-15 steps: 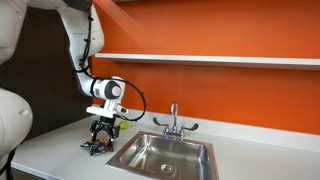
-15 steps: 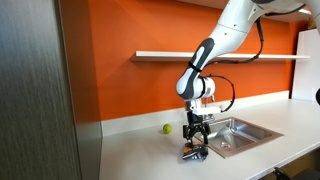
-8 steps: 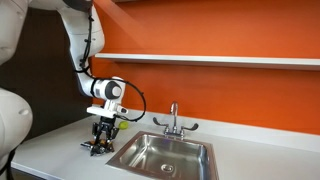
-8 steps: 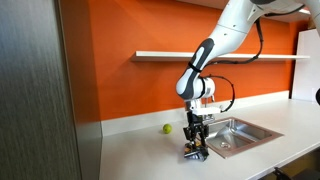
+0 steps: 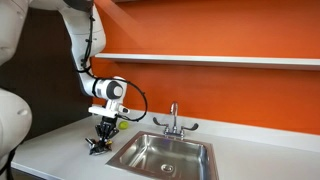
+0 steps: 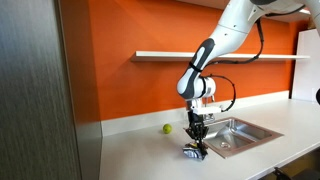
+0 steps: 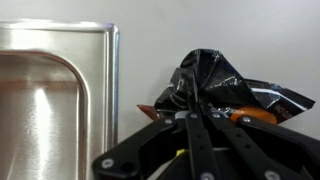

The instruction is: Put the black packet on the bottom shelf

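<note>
The black packet (image 7: pixel 213 88), crinkled and glossy with an orange patch, lies on the white counter beside the sink. My gripper (image 7: pixel 197 113) points down at a slight tilt and is shut on the packet's bunched top, the fingers pressed close together. In both exterior views the gripper (image 5: pixel 100 139) (image 6: pixel 195 145) stands low over the counter with the packet (image 5: pixel 96 146) (image 6: pixel 194 153) under it. The bottom shelf (image 5: pixel 220 60) (image 6: pixel 215 56) is a white board on the orange wall, well above the gripper.
A steel sink (image 5: pixel 165 157) (image 6: pixel 236 135) (image 7: pixel 50 100) with a faucet (image 5: pixel 173 120) lies right next to the packet. A small yellow-green ball (image 6: pixel 168 128) rests on the counter near the wall. A dark cabinet side (image 6: pixel 40 90) stands at the counter's end.
The fingers have closed from wide open onto the packet, pinching its top. The arm has stayed in about the same place.
</note>
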Tool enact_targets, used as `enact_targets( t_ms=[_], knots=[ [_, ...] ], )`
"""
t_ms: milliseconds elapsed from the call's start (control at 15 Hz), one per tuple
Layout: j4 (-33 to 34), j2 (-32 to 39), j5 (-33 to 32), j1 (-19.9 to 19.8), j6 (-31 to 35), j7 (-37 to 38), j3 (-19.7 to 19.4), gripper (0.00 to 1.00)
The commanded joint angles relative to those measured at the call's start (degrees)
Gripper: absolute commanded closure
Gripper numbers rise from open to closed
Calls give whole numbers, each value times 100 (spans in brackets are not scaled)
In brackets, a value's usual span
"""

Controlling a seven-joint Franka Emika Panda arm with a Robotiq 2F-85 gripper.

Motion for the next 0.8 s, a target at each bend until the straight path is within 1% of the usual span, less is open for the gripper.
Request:
enact_targets(
  t_ms=[0, 267, 733],
  knots=[
    [100, 95, -57, -100, -45, -50, 25, 99],
    [104, 2, -94, -103, -70, -2, -11, 99],
    [-97, -755, -179, -80, -233, 116, -101, 99]
  ],
)
